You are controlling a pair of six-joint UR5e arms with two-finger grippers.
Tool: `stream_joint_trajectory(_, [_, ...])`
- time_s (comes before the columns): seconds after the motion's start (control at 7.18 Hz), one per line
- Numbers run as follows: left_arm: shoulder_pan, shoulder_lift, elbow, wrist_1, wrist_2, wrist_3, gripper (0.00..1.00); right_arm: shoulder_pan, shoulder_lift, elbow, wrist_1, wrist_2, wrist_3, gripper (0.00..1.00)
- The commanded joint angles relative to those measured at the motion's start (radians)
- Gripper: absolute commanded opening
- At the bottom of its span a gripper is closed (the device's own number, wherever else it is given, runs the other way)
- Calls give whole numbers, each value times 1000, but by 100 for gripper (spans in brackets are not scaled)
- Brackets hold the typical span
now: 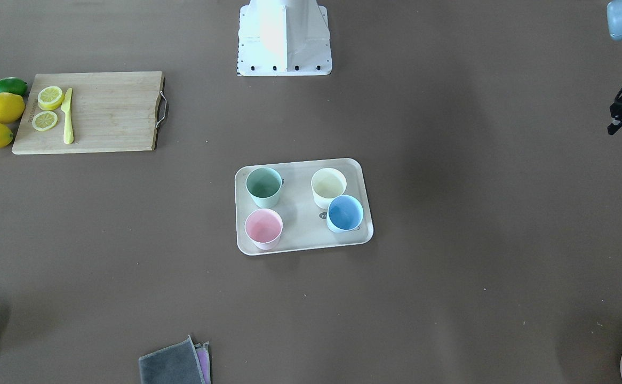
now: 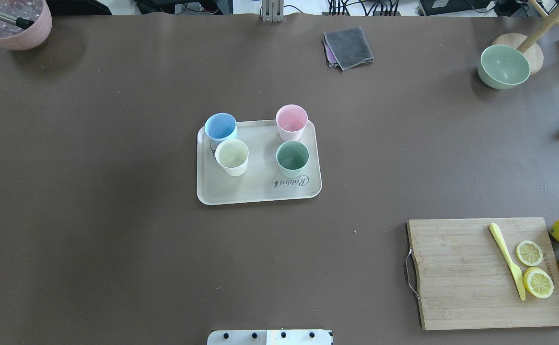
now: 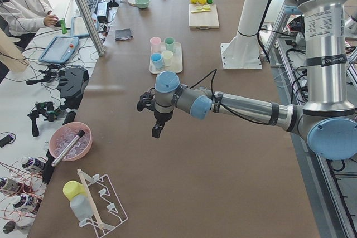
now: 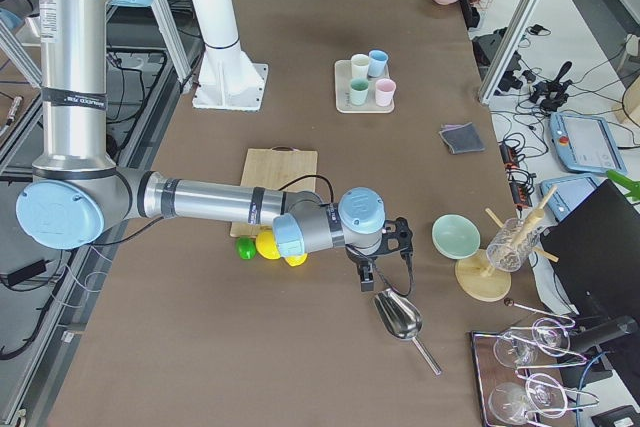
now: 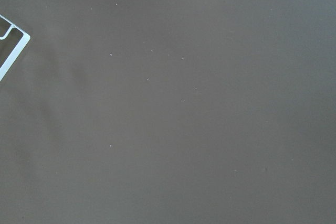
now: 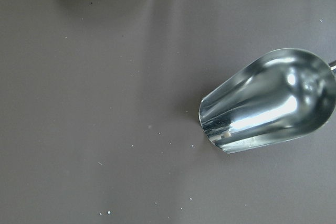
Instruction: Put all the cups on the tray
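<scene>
On the tray (image 2: 260, 189) at the overhead view's centre stand the light blue cup (image 2: 220, 128) and cream white cup (image 2: 232, 156) at its left end, and the pale pink cup (image 2: 291, 120) and mint green cup (image 2: 292, 158) at its right. The left gripper (image 3: 157, 132) hangs over the table (image 2: 116, 239), and the right gripper (image 4: 366, 280) is near a metal scoop (image 4: 400, 319). Both grippers' fingers are apart.

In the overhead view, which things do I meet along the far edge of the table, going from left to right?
pink bowl → grey cloth → green bowl
</scene>
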Motion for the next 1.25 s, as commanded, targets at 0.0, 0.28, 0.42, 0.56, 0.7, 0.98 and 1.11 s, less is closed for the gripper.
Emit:
stream_joint_trajectory(0.0, [-7, 16, 16, -4, -19, -2, 98, 10, -4, 1, -2, 3, -9, 100])
stream_joint_trajectory(0.28, [-6, 20, 13, -5, -19, 0, 98, 12, -4, -1, -4, 2, -9, 100])
stream_joint_trajectory(0.42, [-6, 17, 7, -5, -19, 0, 98, 12, -5, -6, -5, 0, -9, 100])
stream_joint_trajectory(0.56, [-7, 17, 7, -7, -19, 3, 98, 24, -5, -6, -4, 0, -9, 100])
stream_joint_trajectory(0.7, [-7, 13, 4, -7, -18, 3, 98, 35, -7, -4, -4, -1, -9, 100])
stream_joint_trajectory(0.98, [-7, 12, 6, -7, -18, 4, 98, 36, -25, 1, 2, -10, -9, 100])
stream_joint_trajectory(1.11, [-6, 9, 16, -7, -18, 6, 98, 39, -28, -2, 2, -12, -11, 100])
